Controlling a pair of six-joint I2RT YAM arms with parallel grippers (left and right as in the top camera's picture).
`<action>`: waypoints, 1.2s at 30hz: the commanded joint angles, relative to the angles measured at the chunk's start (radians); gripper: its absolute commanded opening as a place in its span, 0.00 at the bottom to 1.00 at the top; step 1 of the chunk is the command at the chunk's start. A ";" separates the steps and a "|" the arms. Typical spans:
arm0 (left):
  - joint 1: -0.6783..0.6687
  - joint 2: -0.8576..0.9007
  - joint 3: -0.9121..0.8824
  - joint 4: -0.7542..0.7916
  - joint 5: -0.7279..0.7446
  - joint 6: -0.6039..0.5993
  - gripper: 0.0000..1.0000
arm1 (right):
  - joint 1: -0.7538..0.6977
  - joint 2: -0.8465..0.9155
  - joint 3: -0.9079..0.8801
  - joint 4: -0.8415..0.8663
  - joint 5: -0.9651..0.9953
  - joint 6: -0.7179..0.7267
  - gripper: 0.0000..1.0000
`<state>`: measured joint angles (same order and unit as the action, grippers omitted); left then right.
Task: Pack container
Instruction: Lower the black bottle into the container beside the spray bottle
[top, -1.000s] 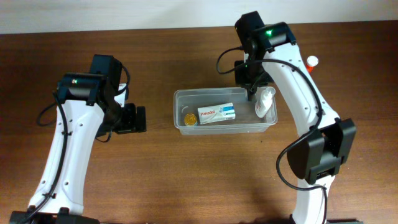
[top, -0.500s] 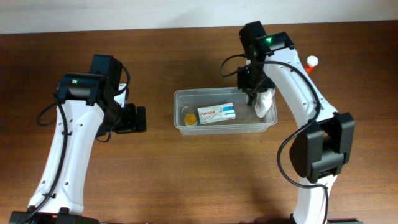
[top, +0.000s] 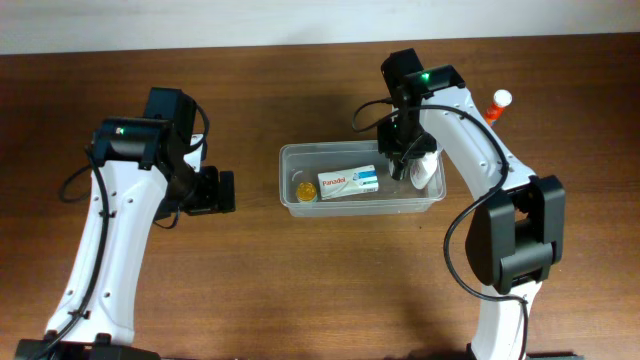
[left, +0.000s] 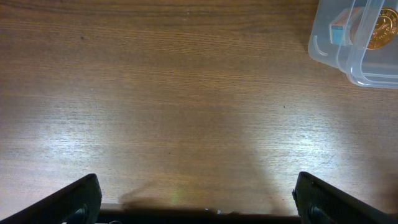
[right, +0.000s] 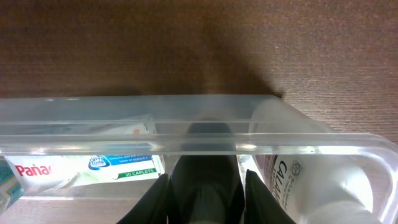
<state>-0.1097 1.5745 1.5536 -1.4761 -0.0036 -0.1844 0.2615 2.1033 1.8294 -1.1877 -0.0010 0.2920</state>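
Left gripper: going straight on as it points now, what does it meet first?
Probably bare table; ahead of the left gripper the way looks free. The container lies to one side, depth unclear.

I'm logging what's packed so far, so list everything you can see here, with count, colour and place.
table: one, brown wood, under everything.
container: one, clear plastic, middle of the table.
Panadol box: one, white with red and blue print, lying flat in the middle of the container.
round gold item: one, gold, at the container's end nearer the left arm; cannot tell what it is.
white bottle: one, white, at the container's other end.
orange-and-white bottle: one, on the table outside the container, beyond the right arm.
arms: two, white with black joints, left arm and right arm.
left claw: one, black, open over bare table.
right claw: one, black, shut, down in the container beside the white bottle.
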 joint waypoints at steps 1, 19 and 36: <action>0.001 -0.013 -0.003 0.000 0.008 -0.013 0.99 | -0.009 -0.002 -0.003 0.006 -0.002 0.009 0.26; 0.001 -0.013 -0.003 0.000 0.008 -0.012 0.99 | -0.027 -0.002 -0.078 0.063 -0.003 0.008 0.25; 0.001 -0.013 -0.003 0.000 0.008 -0.012 0.99 | -0.027 -0.002 -0.079 0.063 -0.003 0.004 0.41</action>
<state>-0.1097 1.5745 1.5536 -1.4761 -0.0036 -0.1844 0.2390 2.1033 1.7535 -1.1244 -0.0040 0.2909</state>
